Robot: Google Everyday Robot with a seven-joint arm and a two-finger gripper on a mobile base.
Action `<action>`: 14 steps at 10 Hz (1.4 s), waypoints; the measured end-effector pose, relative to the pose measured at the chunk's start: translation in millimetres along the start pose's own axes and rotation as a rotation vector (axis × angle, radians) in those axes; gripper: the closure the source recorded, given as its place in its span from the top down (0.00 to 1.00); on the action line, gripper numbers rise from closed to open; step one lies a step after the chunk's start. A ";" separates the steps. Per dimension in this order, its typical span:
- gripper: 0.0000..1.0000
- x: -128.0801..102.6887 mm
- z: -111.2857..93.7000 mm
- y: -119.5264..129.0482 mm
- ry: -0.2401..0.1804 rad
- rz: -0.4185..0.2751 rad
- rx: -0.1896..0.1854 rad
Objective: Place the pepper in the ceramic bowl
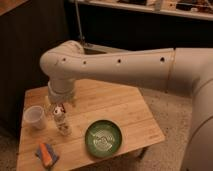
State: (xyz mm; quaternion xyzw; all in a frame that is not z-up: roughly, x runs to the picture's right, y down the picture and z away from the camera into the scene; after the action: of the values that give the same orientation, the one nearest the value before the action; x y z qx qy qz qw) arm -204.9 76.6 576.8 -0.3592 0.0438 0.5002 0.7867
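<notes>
The pepper (46, 154) is a small orange-red piece lying on a blue-grey cloth (41, 151) at the table's front left corner. The ceramic bowl (102, 138), green and glossy, sits at the front middle of the table with nothing in it. My gripper (60, 103) hangs from the white arm over the left part of the table, just above a small bottle (62, 123). It is open and holds nothing. It is well behind the pepper and to the left of the bowl.
A translucent white plastic cup (35, 117) stands at the left edge of the wooden table (125, 112), next to the small bottle. The thick white arm (130, 65) crosses above the table from the right. A dark cabinet stands behind.
</notes>
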 end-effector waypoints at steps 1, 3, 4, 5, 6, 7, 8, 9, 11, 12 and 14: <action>0.65 0.9 0.0 2.3 0.004 -0.004 0.003; 0.65 1.0 -0.1 1.2 0.005 -0.003 0.006; 0.65 0.3 1.1 1.1 0.009 -0.001 0.004; 0.65 -0.5 2.6 1.0 0.017 -0.011 -0.006; 0.65 -3.6 12.3 6.2 0.029 -0.065 -0.069; 0.65 -8.2 23.6 14.6 0.041 -0.124 -0.172; 0.65 -11.5 31.5 20.5 0.052 -0.170 -0.264; 0.65 -15.6 40.0 33.7 0.067 -0.228 -0.362; 0.65 -8.0 44.6 79.8 0.108 -0.325 -0.448; 0.65 2.8 41.5 98.7 0.111 -0.355 -0.421; 0.65 30.9 36.9 139.2 0.107 -0.420 -0.271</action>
State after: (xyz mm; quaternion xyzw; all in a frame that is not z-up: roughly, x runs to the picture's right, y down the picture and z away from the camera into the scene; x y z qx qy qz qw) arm -314.2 156.1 518.1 -0.4887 -0.0579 0.3074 0.8144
